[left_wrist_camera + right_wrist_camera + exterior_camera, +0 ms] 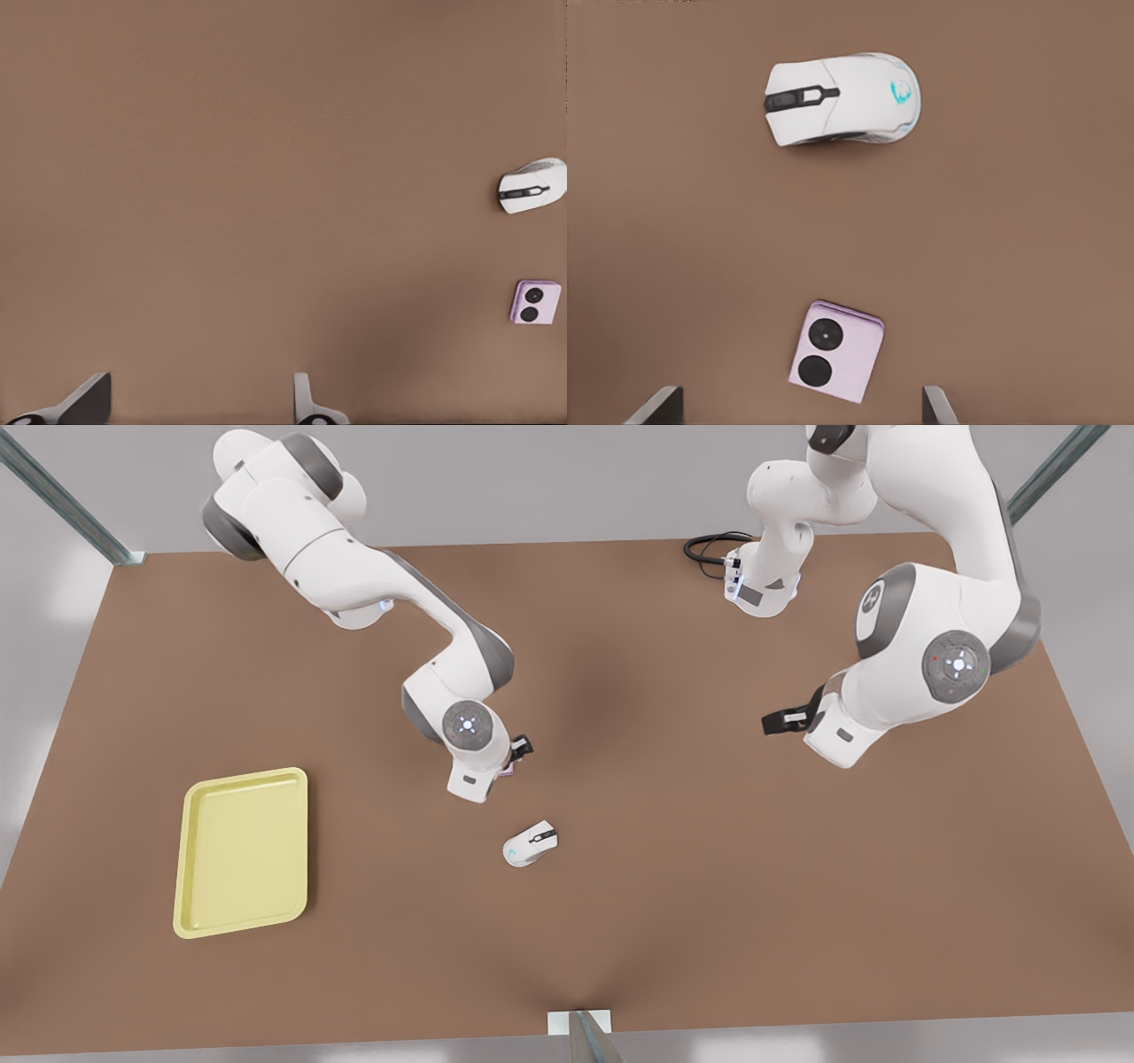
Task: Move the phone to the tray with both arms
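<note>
The pale pink-lilac phone (835, 351) lies flat on the brown table, its two black camera circles facing up. My right gripper (796, 405) hangs just above it, open, one finger on each side and not touching. In the front view this gripper (521, 747) belongs to the arm on the front view's left, whose hand covers most of the phone. My left gripper (781, 722), on the front view's right, waits open above bare table (195, 409), with the phone (535, 303) far off to its side. The pale yellow tray (244, 850) sits empty near the front view's left edge.
A white computer mouse (530, 843) lies close to the phone, toward the table's front edge; the wrist views also catch the mouse (840, 97) (532, 186). A black cable (709, 549) loops beside an arm base (764, 589) at the back. Bare brown table separates phone and tray.
</note>
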`<state>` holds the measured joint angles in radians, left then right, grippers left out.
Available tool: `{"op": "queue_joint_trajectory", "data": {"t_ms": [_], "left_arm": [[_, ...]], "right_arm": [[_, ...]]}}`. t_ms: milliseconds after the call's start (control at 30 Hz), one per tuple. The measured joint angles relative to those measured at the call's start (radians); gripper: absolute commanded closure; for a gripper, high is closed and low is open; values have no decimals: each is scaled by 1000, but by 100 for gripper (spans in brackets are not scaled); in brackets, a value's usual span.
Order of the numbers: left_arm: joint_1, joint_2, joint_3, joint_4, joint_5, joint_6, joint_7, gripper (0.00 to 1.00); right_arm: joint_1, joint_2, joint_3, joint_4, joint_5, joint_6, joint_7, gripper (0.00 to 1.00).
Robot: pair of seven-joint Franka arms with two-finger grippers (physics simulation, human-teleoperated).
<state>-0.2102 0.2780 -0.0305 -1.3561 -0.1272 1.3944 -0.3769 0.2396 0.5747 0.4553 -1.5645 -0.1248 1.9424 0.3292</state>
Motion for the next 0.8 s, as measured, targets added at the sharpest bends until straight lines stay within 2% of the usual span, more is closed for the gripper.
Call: {"op": "queue_joint_trajectory", "data": {"t_ms": [533, 800], "left_arm": [[0, 18, 0, 1, -5, -3, 191, 0], [0, 29, 0, 1, -5, -2, 239, 0]], "right_arm": [[-59, 26, -2, -300, -96, 254, 245, 0], [-25, 64, 3, -315, -99, 370, 281, 0]]}}
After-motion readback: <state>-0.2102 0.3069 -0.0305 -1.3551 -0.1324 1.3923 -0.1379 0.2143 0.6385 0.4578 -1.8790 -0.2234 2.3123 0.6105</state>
